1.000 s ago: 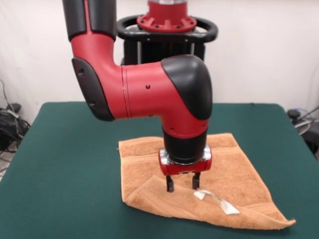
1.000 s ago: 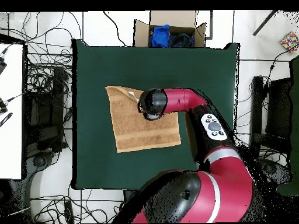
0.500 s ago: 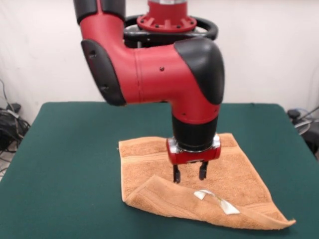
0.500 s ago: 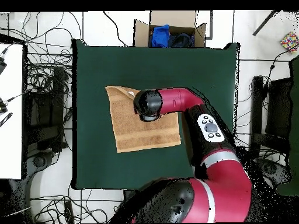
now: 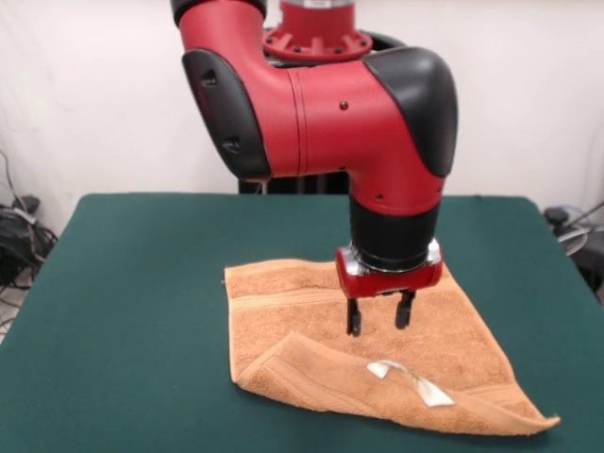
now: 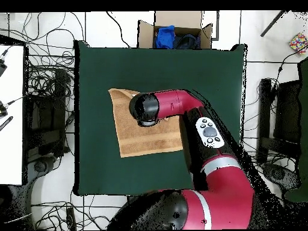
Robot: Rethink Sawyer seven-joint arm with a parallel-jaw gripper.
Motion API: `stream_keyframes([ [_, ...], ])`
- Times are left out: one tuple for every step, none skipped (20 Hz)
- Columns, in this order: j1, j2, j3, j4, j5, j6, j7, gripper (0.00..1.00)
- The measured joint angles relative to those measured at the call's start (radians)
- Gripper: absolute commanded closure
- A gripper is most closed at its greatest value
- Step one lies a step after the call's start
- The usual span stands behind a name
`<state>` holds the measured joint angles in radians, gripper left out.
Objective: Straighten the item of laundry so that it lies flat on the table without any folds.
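The item of laundry (image 5: 302,321) is an orange-tan terry towel on the green table (image 5: 123,302). Its near edge is folded back over itself in a long band, and a small white tag (image 5: 408,380) lies on that fold. My gripper (image 5: 378,316) hangs just above the towel's middle, behind the folded band, open and holding nothing. In the overhead view the towel (image 6: 144,138) lies left of the table's centre, and the arm's black wrist (image 6: 144,109) hides the gripper and part of the towel's far edge.
An open cardboard box (image 6: 174,33) with blue and dark cloth inside stands beyond the table's far edge in the overhead view. Cables lie on the floor around the table. A white desk (image 6: 11,114) stands at the left.
The arm has moved right in the front view and risen a little, lifting the open gripper off the folded band to above the towel's middle. The towel has not moved.
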<state>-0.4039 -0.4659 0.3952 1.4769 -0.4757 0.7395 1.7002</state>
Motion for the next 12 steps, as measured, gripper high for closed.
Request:
stream_keyframes([
  [0.001,0.001,0.0,0.001,-0.001,-0.009,0.0,0.0],
  [0.001,0.002,0.0,0.001,-0.001,-0.012,0.0,0.0],
  [0.001,0.003,0.0,0.001,-0.001,-0.018,0.0,0.0],
  [0.001,0.004,0.0,0.001,-0.001,-0.022,0.0,0.0],
  [0.001,0.005,0.0,0.001,-0.001,-0.03,0.0,0.0],
  [0.001,0.01,0.0,0.001,-0.001,-0.05,0.0,0.0],
  [0.001,0.013,0.0,0.001,-0.001,-0.059,0.0,0.0],
  [0.001,0.015,0.0,0.001,-0.001,-0.065,0.0,0.0],
  [0.001,0.024,0.0,0.001,-0.001,-0.084,0.0,0.0],
  [0.001,0.027,0.0,0.001,-0.001,-0.088,0.0,0.0],
  [0.001,0.029,0.0,0.002,-0.001,-0.093,0.0,0.0],
  [0.001,0.032,0.0,0.002,-0.002,-0.097,0.0,0.0],
])
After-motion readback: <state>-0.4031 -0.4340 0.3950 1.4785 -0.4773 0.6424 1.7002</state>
